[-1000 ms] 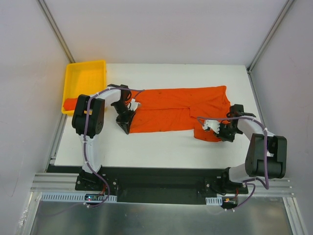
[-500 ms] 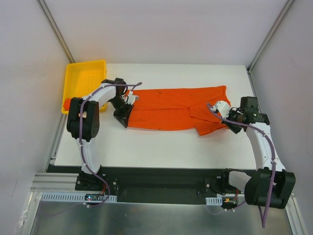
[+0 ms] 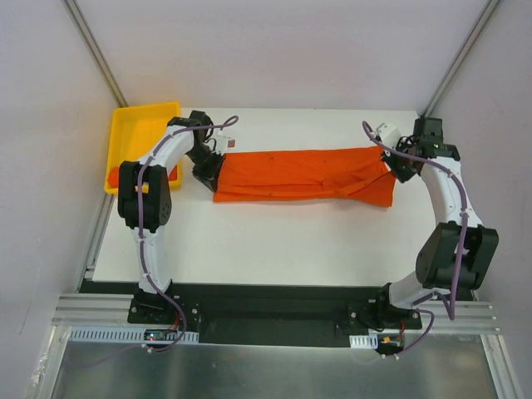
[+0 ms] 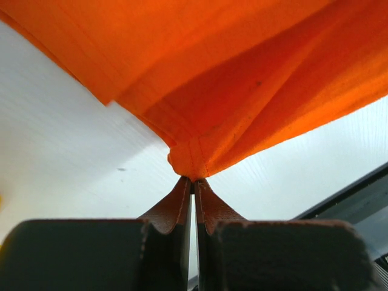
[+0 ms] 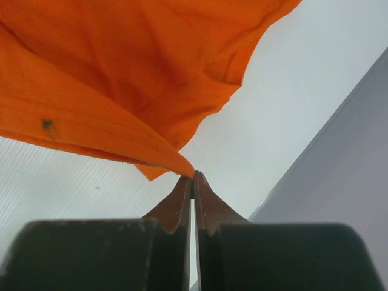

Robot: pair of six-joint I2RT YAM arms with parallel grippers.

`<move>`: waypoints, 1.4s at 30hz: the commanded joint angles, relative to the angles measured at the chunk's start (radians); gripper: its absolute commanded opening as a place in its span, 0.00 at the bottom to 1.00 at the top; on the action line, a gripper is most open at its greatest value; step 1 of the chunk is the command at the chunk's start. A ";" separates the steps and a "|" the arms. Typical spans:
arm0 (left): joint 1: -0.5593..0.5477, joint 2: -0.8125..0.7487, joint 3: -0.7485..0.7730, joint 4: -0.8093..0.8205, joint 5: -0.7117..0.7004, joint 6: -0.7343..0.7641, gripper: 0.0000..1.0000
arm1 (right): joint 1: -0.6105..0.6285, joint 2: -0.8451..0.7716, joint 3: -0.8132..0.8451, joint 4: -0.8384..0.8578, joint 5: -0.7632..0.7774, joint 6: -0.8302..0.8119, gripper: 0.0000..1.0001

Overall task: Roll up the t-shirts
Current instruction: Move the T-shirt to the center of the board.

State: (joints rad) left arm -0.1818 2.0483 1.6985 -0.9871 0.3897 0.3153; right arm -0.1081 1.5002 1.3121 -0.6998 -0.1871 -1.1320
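The orange t-shirt [image 3: 299,173] is now a long, thin strip. It lies on the white worktop [image 3: 291,249] with its near edge held up, running from 9 o'clock to 3 o'clock across the far half. A second ago it was wider and its near edge sat closer to the robot, and a loose flap hung down at its right end toward 5 o'clock. That flap now lies pulled up along the strip, and the shirt's near edge has been carried toward 12 o'clock. It looks pulled straight between the two ends.

The left claw [image 4: 193,180] is pinched tight on the shirt's left end, with a small bunch of hem squeezed right at its tips. The right claw [image 5: 193,176] is pinched tight on a thin corner at the shirt's right end. Both arms have swung away from the robot toward 12 o'clock. The right arm [image 3: 449,199] moved the most: it was bent low near 4 o'clock and now reaches up along the right edge.

The yellow tray [image 3: 145,106] sits at the worktop's far left corner, at about 10 o'clock, in the same spot as before. A bit of orange cloth [image 3: 125,177] shows at its near end. The left arm [image 3: 150,191] hides most of that cloth.
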 commanded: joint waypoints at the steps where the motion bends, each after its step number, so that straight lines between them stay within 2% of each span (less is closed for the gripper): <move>1: 0.007 0.072 0.113 -0.044 -0.026 0.034 0.00 | -0.007 0.106 0.149 0.016 0.014 0.043 0.01; 17: 0.048 0.279 0.453 -0.120 -0.095 0.047 0.00 | 0.054 0.466 0.473 0.056 0.063 0.008 0.01; 22: 0.056 0.297 0.469 -0.124 -0.118 0.048 0.00 | 0.070 0.564 0.593 0.057 0.077 0.005 0.01; 25: 0.059 0.322 0.498 -0.120 -0.130 0.047 0.00 | 0.082 0.609 0.625 0.074 0.095 -0.006 0.01; 31: 0.061 0.415 0.673 -0.116 -0.176 0.039 0.00 | 0.102 0.698 0.667 0.105 0.141 -0.023 0.01; 34: 0.061 0.434 0.693 -0.101 -0.210 0.030 0.00 | 0.107 0.736 0.706 0.111 0.155 -0.023 0.01; 36: 0.061 0.432 0.693 -0.088 -0.233 0.004 0.15 | 0.125 0.753 0.722 0.138 0.214 -0.009 0.02; 37: 0.061 0.428 0.693 -0.085 -0.256 -0.007 0.23 | 0.128 0.761 0.731 0.144 0.233 0.000 0.09; 38: 0.061 0.423 0.691 -0.081 -0.279 -0.037 0.27 | 0.133 0.770 0.757 0.146 0.250 0.035 0.29; 40: 0.059 0.392 0.687 -0.053 -0.331 -0.061 0.37 | 0.134 0.763 0.782 0.131 0.278 0.086 0.39; 42: 0.058 0.363 0.688 -0.029 -0.425 -0.081 0.42 | 0.133 0.709 0.761 0.102 0.276 0.141 0.46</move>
State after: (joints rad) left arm -0.1356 2.4840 2.3505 -1.0477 0.1394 0.3027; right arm 0.0177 2.2868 2.0171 -0.5949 0.0196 -1.1000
